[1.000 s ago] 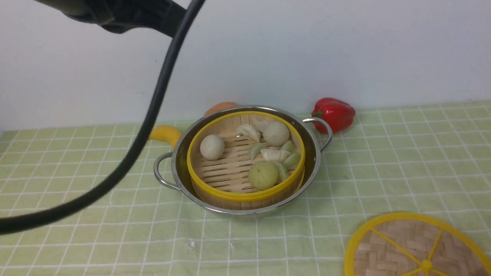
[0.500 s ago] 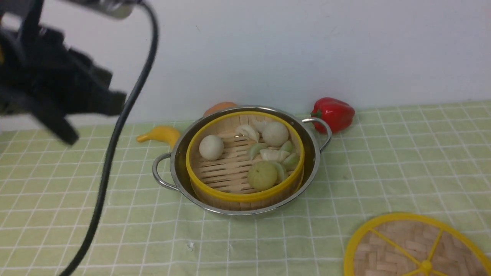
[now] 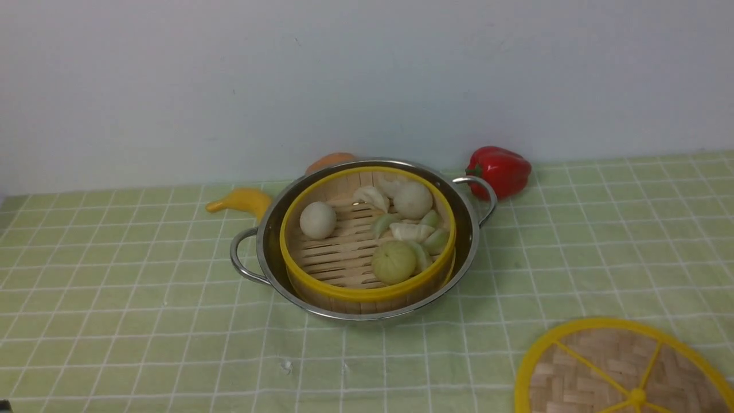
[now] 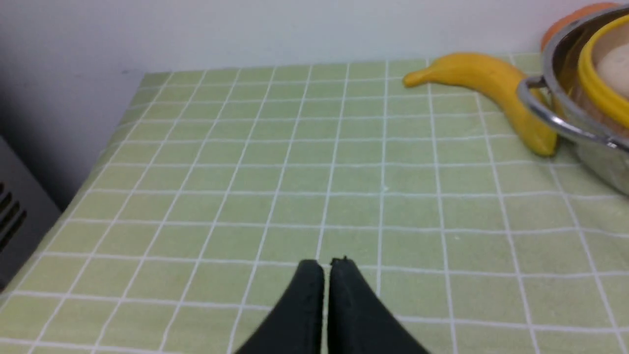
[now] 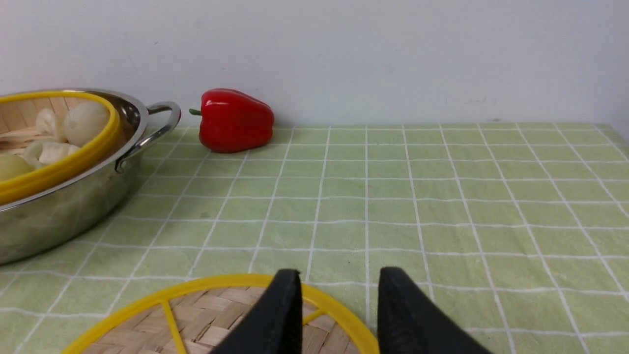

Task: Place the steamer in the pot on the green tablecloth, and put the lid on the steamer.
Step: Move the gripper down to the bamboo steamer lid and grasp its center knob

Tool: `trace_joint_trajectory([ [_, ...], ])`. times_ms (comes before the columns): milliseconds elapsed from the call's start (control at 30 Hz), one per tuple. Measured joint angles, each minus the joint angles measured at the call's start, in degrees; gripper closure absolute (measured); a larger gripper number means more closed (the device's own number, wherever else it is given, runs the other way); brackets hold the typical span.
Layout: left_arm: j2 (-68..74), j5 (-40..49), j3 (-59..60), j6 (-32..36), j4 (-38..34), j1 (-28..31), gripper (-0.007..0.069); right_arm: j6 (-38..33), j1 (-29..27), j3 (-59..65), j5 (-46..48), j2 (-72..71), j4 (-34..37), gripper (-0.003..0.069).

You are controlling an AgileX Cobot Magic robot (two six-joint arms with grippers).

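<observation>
The steamer (image 3: pixel 338 252), a bamboo basket with a yellow rim and pale buns and dumplings inside, sits in the shiny pot (image 3: pixel 467 241) on the green tablecloth (image 3: pixel 114 298). The lid (image 3: pixel 596 373), a flat woven disc with yellow spokes, lies on the cloth at the near right, cut off by the frame edge. Neither arm shows in the front view. My left gripper (image 4: pixel 327 263) is shut and empty over bare cloth, left of the pot (image 4: pixel 589 147). My right gripper (image 5: pixel 339 275) stands open above the far rim of the lid (image 5: pixel 206 319), holding nothing.
A yellow banana (image 3: pixel 243 201) lies against the pot's left handle. A red pepper (image 3: pixel 502 169) sits by the right handle near the wall. An orange thing (image 3: pixel 330 162) peeks from behind the pot. The table's left edge and a dark object (image 4: pixel 19 216) show beside it.
The left arm and its black cable, which crossed the upper left of the front view, have swung left and down out of that view. Pot, steamer and lid have not moved.
</observation>
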Motion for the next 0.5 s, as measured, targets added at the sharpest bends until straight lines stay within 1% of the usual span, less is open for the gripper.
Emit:
trace_joint_trajectory([
  [67,-5.27,0.20,3.10,-0.18,-0.06,0.65,0.0604,0.00,0.00,0.00,0.00,0.00,0.00,0.0417],
  [167,-8.95,0.79,4.69,-0.32,-0.10,0.69,0.0602,0.00,0.00,0.00,0.00,0.00,0.00,0.0417],
  [500,-10.09,1.25,4.96,-0.36,-0.36,0.72,0.0581,0.00,0.00,0.00,-0.07,0.00,-0.05,0.0417],
])
